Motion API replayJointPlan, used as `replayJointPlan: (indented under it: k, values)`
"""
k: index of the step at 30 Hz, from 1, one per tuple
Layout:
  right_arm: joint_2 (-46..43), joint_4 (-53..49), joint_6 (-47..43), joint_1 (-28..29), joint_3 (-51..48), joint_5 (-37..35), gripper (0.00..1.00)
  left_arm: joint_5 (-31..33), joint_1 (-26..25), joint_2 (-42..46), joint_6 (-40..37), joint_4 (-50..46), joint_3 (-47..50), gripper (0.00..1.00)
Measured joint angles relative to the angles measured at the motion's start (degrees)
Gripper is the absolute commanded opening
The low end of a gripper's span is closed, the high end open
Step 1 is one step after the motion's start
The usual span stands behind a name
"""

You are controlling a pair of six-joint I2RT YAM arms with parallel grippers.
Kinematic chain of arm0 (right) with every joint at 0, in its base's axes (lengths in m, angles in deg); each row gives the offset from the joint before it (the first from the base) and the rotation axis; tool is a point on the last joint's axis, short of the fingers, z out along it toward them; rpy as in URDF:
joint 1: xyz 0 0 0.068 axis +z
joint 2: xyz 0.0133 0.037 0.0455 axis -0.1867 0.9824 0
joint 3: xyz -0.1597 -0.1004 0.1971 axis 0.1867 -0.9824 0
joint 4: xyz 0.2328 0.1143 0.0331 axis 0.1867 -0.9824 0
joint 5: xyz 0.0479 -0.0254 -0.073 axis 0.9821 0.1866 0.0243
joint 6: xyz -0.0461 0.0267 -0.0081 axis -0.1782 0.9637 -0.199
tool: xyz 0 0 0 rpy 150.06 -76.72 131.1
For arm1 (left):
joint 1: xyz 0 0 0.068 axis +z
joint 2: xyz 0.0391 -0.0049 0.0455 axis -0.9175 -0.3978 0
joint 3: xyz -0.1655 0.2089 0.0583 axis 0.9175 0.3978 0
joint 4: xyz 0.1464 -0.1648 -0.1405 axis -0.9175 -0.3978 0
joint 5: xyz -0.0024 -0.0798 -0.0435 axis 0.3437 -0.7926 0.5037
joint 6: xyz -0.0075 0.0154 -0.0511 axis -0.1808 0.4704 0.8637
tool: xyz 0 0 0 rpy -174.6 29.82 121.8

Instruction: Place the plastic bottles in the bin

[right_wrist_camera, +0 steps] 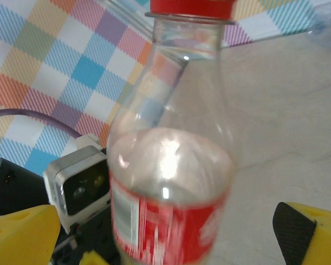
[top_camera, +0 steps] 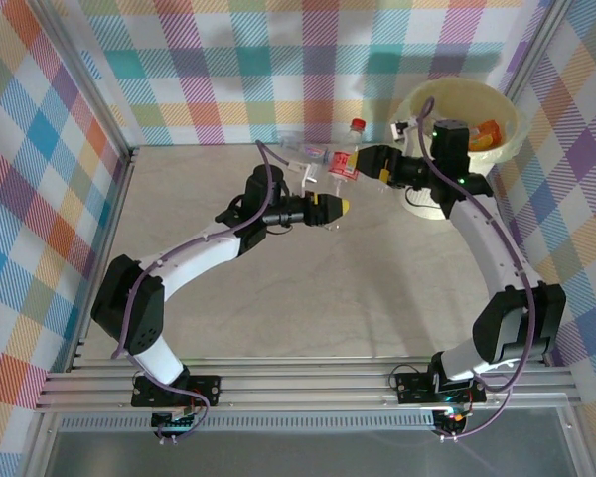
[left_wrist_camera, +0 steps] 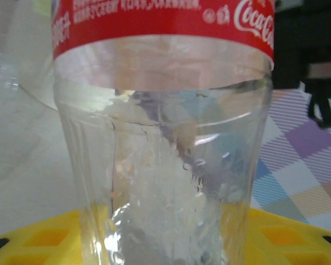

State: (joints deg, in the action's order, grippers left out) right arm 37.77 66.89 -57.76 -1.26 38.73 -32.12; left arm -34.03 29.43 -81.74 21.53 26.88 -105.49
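The pale table [top_camera: 278, 298] took most of the space, and the bin [top_camera: 510, 139] stood at its far right corner with some orange bottles [top_camera: 485, 134] already lying inside. Just left of the bin, a clear bottle with a red label [top_camera: 345, 164] was between the two arms. The left gripper [top_camera: 336, 207] was closed on its lower, clear part. The right gripper [top_camera: 363, 162] had its yellow fingers [right_wrist_camera: 314, 232] spread wide on both sides of the label, not touching it as far as I could see. A few more clear bottles [top_camera: 296, 149] lay on the table behind, near the back wall.
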Motion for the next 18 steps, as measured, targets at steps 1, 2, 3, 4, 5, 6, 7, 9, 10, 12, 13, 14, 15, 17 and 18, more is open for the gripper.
replayJointPlan:
  k: [1, 2, 3, 4, 5, 6, 7, 9, 10, 12, 13, 14, 15, 17, 18]
  values:
    - [0.5, 0.02, -0.39, 0.61, 0.35, -0.02, 1.0, -0.83, -0.33, 0.0, 0.0, 0.33, 0.0, 0.49]
    - [0.79, 0.04, -0.63, 1.05, 0.57, -0.02, 1.0, -1.64, -0.63, 0.02, 0.02, 0.68, -0.02, 0.49]
    - [0.92, 0.04, -0.7, 1.33, 0.68, 0.0, 1.0, -2.19, -0.79, 0.0, 0.0, 0.85, -0.07, 0.49]
    - [1.07, 0.11, -0.76, 1.7, 0.83, 0.11, 1.0, -2.82, -0.96, 0.0, 0.02, 0.94, -0.13, 0.49]
    - [1.18, 0.28, -0.74, 1.86, 0.98, 0.28, 1.0, -3.32, -1.07, 0.0, 0.02, 1.11, -0.13, 0.49]
    - [1.25, 0.46, -0.74, 1.9, 1.09, 0.39, 0.99, -3.78, -1.14, 0.0, 0.04, 1.2, -0.2, 0.49]
    - [1.4, 0.48, -0.72, 1.88, 1.38, 0.55, 0.94, -4.31, -1.2, -0.04, 0.07, 1.55, -0.33, 0.49]
    - [1.84, 0.52, -0.52, 1.88, 2.05, 0.76, 0.8, -4.83, -1.4, -0.28, 0.04, 1.79, -0.92, 0.49]
    - [2.1, 0.48, -0.37, 1.88, 2.43, 0.76, 0.73, -4.96, -1.49, -0.52, 0.09, 1.81, -1.46, 0.5]
    - [2.36, 0.5, -0.5, 1.77, 2.95, 0.9, 0.62, -4.87, -1.49, -1.07, 0.11, 1.42, -2.54, 0.53]
    - [2.36, 0.39, -0.59, 1.73, 3.17, 0.76, 0.59, -4.87, -1.49, -1.4, 0.07, 1.51, -2.8, 0.56]
    - [2.36, 0.22, -0.81, 1.68, 3.41, 0.63, 0.57, -4.98, -1.51, -1.73, 0.02, 1.44, -3.28, 0.62]
    - [2.4, -0.39, -1.07, 1.53, 3.93, 0.61, 0.56, -4.92, -1.55, -1.9, -0.11, 1.11, -3.72, 0.71]
    - [2.71, -2.23, -1.81, 1.16, 5.79, 0.26, 0.55, -4.35, -1.6, -2.21, -0.2, -0.44, -5.11, 0.87]
    - [3.02, -3.06, -2.19, 0.72, 7.3, -0.22, 0.54, -3.85, -1.62, -2.32, -0.61, -1.57, -5.99, 0.92]
